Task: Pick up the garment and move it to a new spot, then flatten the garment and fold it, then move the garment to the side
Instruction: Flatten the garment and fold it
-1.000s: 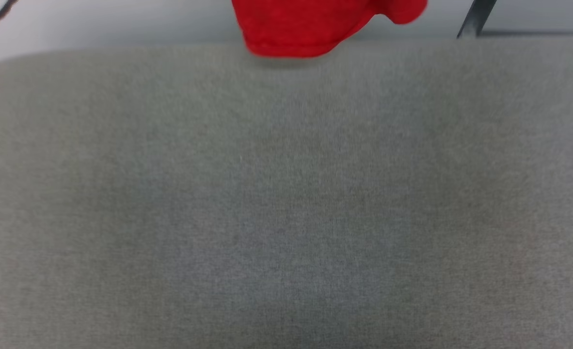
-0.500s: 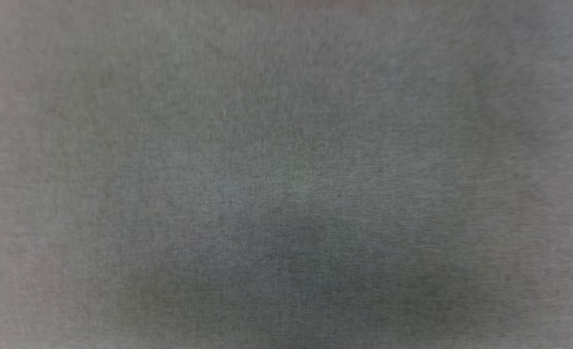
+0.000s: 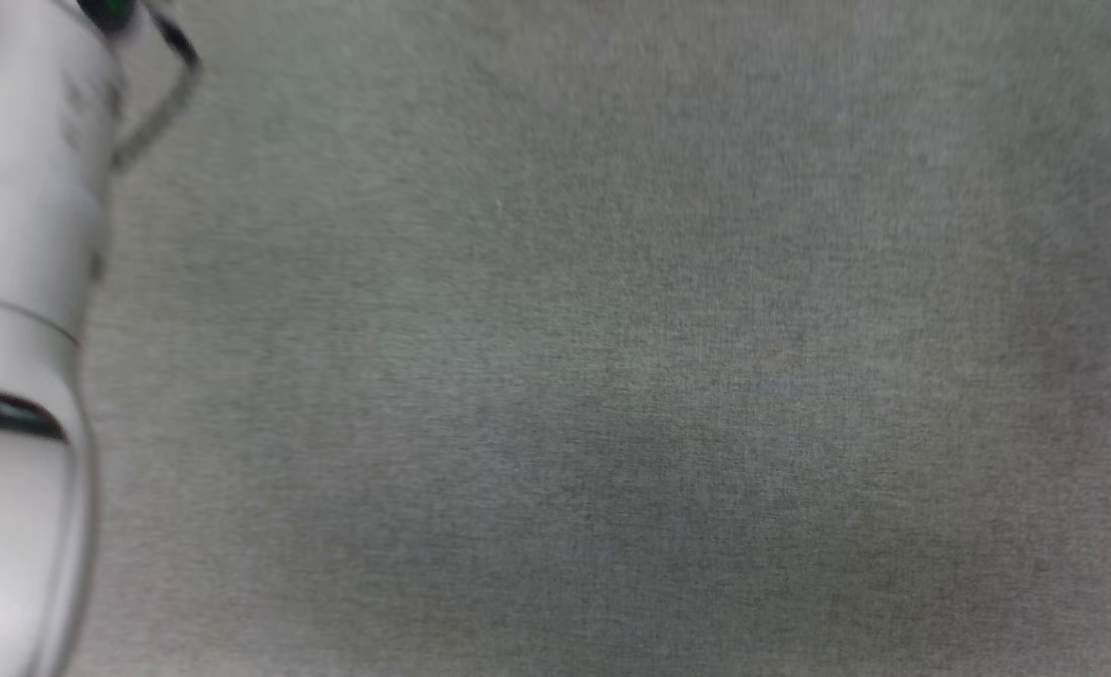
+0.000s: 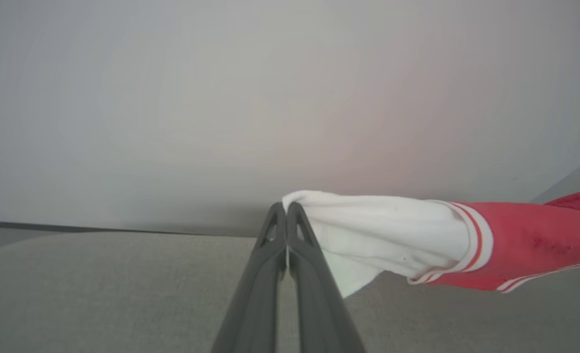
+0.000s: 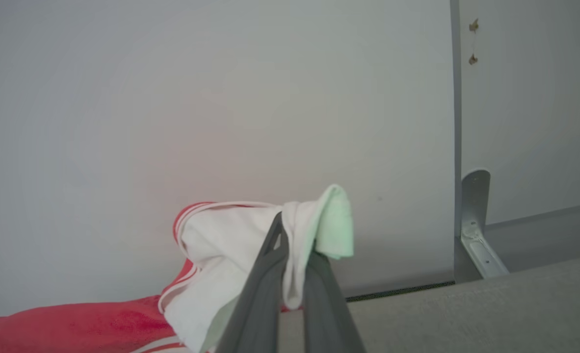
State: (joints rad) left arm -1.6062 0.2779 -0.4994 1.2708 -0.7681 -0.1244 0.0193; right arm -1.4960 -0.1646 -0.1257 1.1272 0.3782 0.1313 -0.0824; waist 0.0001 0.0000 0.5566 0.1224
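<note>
Up close, the left gripper (image 4: 286,208) has its two long dark fingers (image 4: 270,274) pressed together on the white end (image 4: 393,230) of one limb of the bright red soft-fabric garment (image 4: 535,245). That limb stretches out to the right of the left wrist view. Its white cloth gives way to thin red-and-white stripes (image 4: 476,240) and then to plain red. It seems to hang just above the grey fabric-covered bench (image 4: 98,294), though the angle makes that hard to judge.

The right gripper (image 5: 292,245) likewise has its fingers closed on bunched white cloth (image 5: 226,250). A fold with a pale green tinge (image 5: 336,220) pokes out past the tips. Red-and-white striping curls around behind the bunch, and the red body of the garment trails away toward the lower left of the right wrist view, low over the bench. Behind it stands a pale wall (image 5: 221,98), with a metal bracket (image 5: 474,225) at the foot of a panel seam.

From the head view, a pale forearm (image 3: 20,282) runs down the left edge over the blurred grey bench top.
</note>
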